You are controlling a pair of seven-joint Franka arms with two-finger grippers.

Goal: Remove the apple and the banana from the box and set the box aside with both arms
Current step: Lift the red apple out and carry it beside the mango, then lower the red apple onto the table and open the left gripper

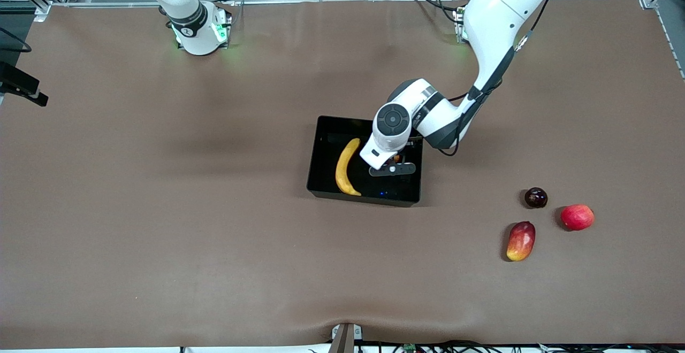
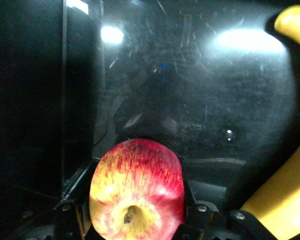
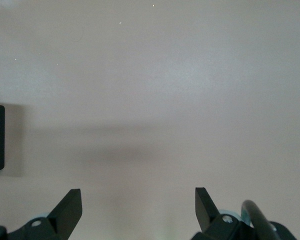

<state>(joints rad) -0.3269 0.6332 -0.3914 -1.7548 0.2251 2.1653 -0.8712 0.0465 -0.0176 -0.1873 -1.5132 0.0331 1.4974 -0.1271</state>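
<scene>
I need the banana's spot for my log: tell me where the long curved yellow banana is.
The long curved yellow banana lies in the glossy black plastic box at mid-table, toward its right-arm end, beside the left gripper.

We find no text, label, brand, number or sign that we can read in any of the three views.
</scene>
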